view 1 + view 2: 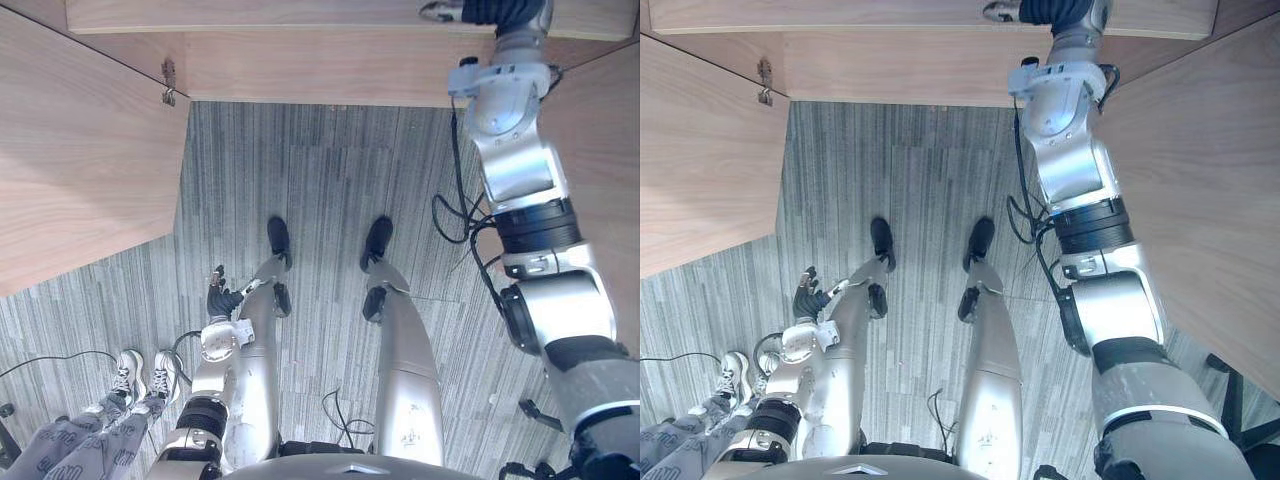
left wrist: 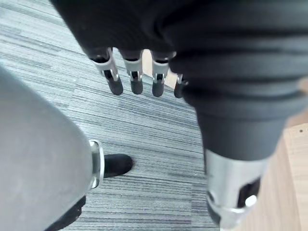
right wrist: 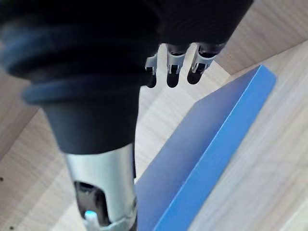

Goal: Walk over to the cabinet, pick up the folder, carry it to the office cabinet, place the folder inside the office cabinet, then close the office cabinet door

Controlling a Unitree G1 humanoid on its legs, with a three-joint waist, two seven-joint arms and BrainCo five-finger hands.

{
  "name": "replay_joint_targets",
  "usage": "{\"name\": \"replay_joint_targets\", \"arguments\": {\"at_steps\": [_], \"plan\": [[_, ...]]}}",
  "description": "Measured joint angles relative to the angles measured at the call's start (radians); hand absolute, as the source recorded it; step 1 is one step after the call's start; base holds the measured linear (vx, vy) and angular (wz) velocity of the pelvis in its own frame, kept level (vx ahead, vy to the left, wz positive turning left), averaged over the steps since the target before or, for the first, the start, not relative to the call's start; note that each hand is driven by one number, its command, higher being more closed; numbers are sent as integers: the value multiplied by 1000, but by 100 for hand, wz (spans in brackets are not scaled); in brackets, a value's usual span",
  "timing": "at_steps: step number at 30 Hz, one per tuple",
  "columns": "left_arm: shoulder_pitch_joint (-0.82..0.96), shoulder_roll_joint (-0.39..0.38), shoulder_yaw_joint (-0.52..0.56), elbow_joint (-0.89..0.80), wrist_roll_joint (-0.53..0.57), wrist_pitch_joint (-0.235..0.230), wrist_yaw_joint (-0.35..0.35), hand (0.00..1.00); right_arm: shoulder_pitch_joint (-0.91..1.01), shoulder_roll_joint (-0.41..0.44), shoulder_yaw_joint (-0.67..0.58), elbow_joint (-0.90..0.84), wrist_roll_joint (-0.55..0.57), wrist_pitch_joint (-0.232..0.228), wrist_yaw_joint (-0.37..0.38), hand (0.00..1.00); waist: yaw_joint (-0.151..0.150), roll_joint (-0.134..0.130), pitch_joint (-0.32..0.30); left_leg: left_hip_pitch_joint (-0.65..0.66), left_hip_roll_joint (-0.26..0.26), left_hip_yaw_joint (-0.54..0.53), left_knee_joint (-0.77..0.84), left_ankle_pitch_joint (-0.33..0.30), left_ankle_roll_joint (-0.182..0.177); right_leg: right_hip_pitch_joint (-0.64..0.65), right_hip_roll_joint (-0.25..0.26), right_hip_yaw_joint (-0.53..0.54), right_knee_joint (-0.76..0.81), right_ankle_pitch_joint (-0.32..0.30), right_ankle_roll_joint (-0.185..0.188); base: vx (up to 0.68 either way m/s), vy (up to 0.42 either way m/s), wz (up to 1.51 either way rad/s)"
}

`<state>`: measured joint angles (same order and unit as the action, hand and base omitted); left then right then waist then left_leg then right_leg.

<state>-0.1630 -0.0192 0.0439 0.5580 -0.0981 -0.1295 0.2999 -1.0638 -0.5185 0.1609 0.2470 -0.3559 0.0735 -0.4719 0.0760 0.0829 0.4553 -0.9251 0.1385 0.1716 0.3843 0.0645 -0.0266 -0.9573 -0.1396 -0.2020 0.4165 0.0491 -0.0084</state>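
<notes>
A blue folder [image 3: 211, 130] lies flat on a light wooden shelf [image 3: 269, 159] inside the office cabinet. My right hand [image 3: 173, 65] hovers just over it with straight fingers, open and holding nothing. In the eye views that arm reaches up and forward, and the right hand [image 1: 490, 10] sits at the cabinet's shelf edge [image 1: 300, 15]. My left hand [image 1: 222, 297] hangs low at my side over the carpet, its fingers [image 2: 136, 79] relaxed, open and empty.
The cabinet's wooden door [image 1: 80, 150] stands swung open on the left, with a metal hinge [image 1: 168, 82] at its inner corner. A wooden panel [image 1: 610, 150] flanks the right side. A person's legs in pale sneakers [image 1: 130, 375] stand at lower left on the grey carpet [image 1: 320, 180].
</notes>
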Motion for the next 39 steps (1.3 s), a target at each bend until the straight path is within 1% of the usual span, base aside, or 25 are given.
{"name": "replay_joint_targets", "arguments": {"at_steps": [1, 6, 7, 8, 9, 10, 11, 14, 17, 19, 21, 26, 30, 33, 39], "plan": [[0, 0, 4, -1, 6, 0, 0, 0, 15, 11, 3, 0, -57, 0, 1, 100, 1, -1, 0, -2, 0, 0, 4, -2, 0, -7, -2, 1, 13, -7, 4, 0, 0, 0], [0, 0, 41, -9, 23, 1, 4, 0, 33, 18, 46, 9, -162, 1, 6, 100, 2, -6, 2, -26, 8, -5, 45, -20, -3, -29, -2, -1, 52, -26, 9, 31, -33, 0], [0, 0, 42, -10, 23, 1, 6, 0, 33, 18, 56, 10, -163, 1, 7, 100, 2, -8, 1, -32, 10, -6, 57, -27, -4, -34, -2, -1, 60, -31, 10, 39, -27, -5], [1, 2, 44, -20, 23, 0, 8, 0, 31, 19, 72, 14, -163, 0, 8, 100, 4, -20, 1, -38, 12, -6, 65, -32, -3, -43, -3, 3, 71, -35, 9, 30, -21, -4], [1, 1, 47, -26, 23, 0, 11, 0, 30, 19, 82, 23, -164, 0, 9, 100, 3, -26, 0, -44, 12, -6, 73, -37, -4, -47, -4, 3, 77, -39, 9, 0, 0, 0], [1, 1, 48, -28, 23, 0, 14, 0, 27, 19, 89, 35, -168, -1, 10, 100, 1, -26, 0, -50, 13, -9, 80, -40, -4, -49, -4, -1, 81, -42, 8, 20, -8, 4], [1, 1, 54, -30, 23, -1, 16, 0, 21, 19, 103, 71, -183, 0, 12, 100, 2, -38, -1, -59, 13, -10, 92, -46, -4, -59, -7, 0, 95, -48, 7, 26, -8, 6], [1, 2, 70, -32, 22, -1, 21, 0, -14, 16, 134, 146, -200, 0, 18, 100, 2, -40, -1, -90, 14, -21, 120, -56, -3, -79, -11, -6, 112, -57, 9, 16, -4, 5], [0, 22, 73, -36, 20, -4, 24, 0, -86, 16, 185, 227, -200, -1, 40, 100, 2, -42, -1, -125, 15, -29, 146, -64, 1, -108, -15, -7, 133, -60, 7, 0, 0, 0], [0, 29, 73, -36, 13, -9, 25, 0, -121, 16, 195, 270, -199, -1, 47, 100, 4, -42, -1, -140, 15, -32, 157, -69, 2, -118, -17, -9, 142, -62, 5, 0, 0, 0], [0, 35, 73, -36, 12, -13, 27, 0, -159, 14, 202, 304, -188, -1, 47, 100, 5, -43, -1, -150, 14, -32, 158, -69, 3, -129, -20, -9, 148, -66, 6, -5, -11, 4], [1, 50, 72, -37, -18, -25, 38, 0, -286, -5, 266, 416, -101, -2, 47, 100, 5, -43, 0, -186, 12, -32, 154, -64, 2, -165, -25, -14, 152, -66, 5, 4, -8, 1], [1, 50, 72, -35, -36, -31, 38, 0, -362, -11, 290, 478, -45, -4, 47, 100, 6, -43, 0, -192, 10, -34, 149, -61, 2, -171, -28, -21, 151, -63, 0, 23, -20, 5], [1, 49, 72, -32, -50, -34, 38, 0, -404, -19, 309, 488, -16, -5, 48, 100, 6, -43, 0, -191, 7, -35, 130, -57, 0, -172, -30, -25, 144, -63, 0, 13, -23, 4], [4, 47, 70, -16, -56, -36, 37, 0, -454, -49, 351, 571, 31, -13, 55, 100, 8, -43, 0, -168, -8, -40, 63, -20, -5, -161, -37, -39, 121, -61, -4, 9, -27, 10]]}}
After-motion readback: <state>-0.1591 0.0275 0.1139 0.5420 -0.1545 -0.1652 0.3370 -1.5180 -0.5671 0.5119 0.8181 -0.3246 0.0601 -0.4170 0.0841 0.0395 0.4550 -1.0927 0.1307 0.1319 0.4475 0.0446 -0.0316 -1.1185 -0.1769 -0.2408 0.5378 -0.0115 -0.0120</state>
